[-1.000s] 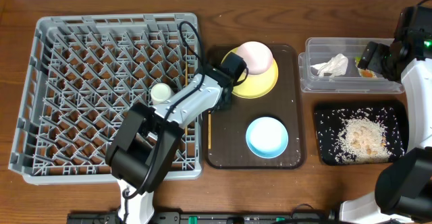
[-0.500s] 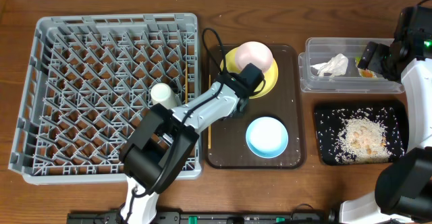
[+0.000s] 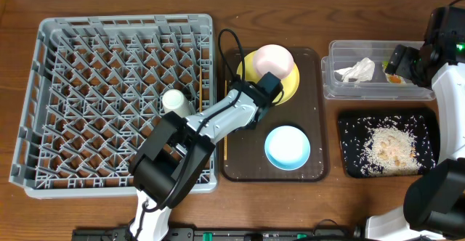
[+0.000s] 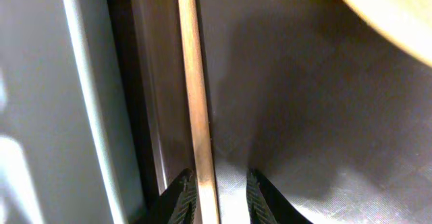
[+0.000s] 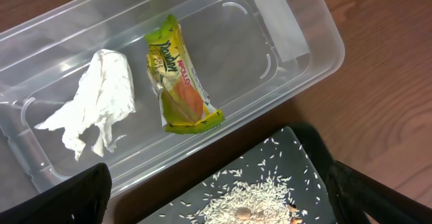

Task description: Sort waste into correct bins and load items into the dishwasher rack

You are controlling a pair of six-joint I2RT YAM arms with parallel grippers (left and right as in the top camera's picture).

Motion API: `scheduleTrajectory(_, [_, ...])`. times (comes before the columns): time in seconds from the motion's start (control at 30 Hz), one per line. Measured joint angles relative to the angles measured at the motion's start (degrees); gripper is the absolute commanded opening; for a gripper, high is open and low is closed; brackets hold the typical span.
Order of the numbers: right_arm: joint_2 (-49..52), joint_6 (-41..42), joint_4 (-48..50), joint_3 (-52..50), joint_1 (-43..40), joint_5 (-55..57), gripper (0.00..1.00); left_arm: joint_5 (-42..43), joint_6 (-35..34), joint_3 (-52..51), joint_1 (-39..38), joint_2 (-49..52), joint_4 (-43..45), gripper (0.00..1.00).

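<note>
My left gripper is low over the left edge of the brown serving tray. It is open, its fingers either side of a wooden chopstick that lies on the tray. The second chopstick and the white cup are in the grey rack. The pink bowl sits upside down on the yellow plate. The blue bowl sits on the tray. My right gripper is open and empty above the clear tub, which holds the napkin and the wrapper.
The black tray at front right holds the rice, also in the right wrist view. The yellow plate's rim lies just to the right of my left gripper. The rack wall is close on its left.
My left gripper has shifted slightly over the tray's left side and now straddles the chopstick. The right arm has not moved.
</note>
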Motion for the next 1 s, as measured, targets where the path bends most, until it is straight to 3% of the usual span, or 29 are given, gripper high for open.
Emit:
scheduleTrajectory(0.33, [0.0,-0.02,-0.02,0.0,0.0,0.0,0.99,-0.48,0.0,-0.15,0.0,0.0,-0.13,0.29])
scheduleTrajectory(0.8, [0.0,-0.02,-0.02,0.0,0.0,0.0,0.99,5.03,1.62,-0.13,0.5,-0.17,1.79,0.29])
scheduleTrajectory(1.0, [0.0,-0.02,-0.02,0.0,0.0,-0.02,0.99,2.97,3.13,-0.13,0.2,-0.37,1.81,0.29])
